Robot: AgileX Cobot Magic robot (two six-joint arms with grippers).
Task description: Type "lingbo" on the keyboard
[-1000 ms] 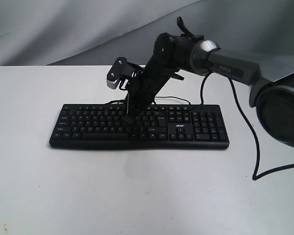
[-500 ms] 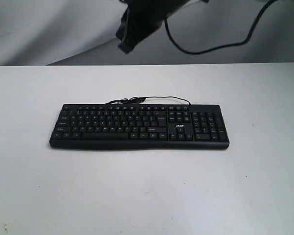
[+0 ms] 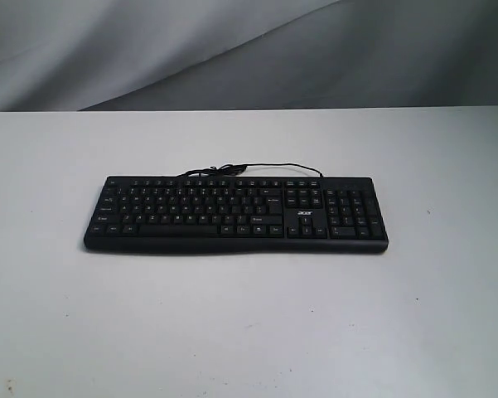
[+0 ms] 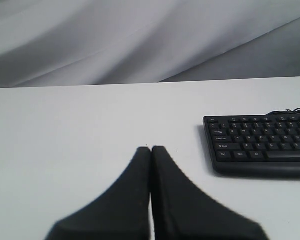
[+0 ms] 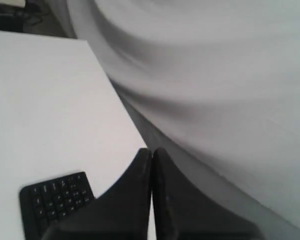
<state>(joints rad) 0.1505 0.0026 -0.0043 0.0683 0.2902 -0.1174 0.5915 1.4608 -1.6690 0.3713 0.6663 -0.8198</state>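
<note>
Keyboard [image 3: 236, 214] and pincers sit apart. The left pincer [image 4: 150, 149], tips pressed together, hangs over bare tabletop [image 4: 65, 150] off the Esc end. The right pincer [image 5: 151, 151], likewise closed, hangs high above the table, well away from the number-pad end. Outward, the keyboard lies flat mid-tabletop, with its cable [image 3: 257, 168] looped behind.

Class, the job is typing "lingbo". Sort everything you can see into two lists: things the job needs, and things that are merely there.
Needed for the job:
- keyboard, black, lying flat
- left gripper, shut, beside the keyboard's end
- right gripper, shut, off the keys

Merely there:
- white table
- grey cloth backdrop
- cable looped behind the keyboard
</note>
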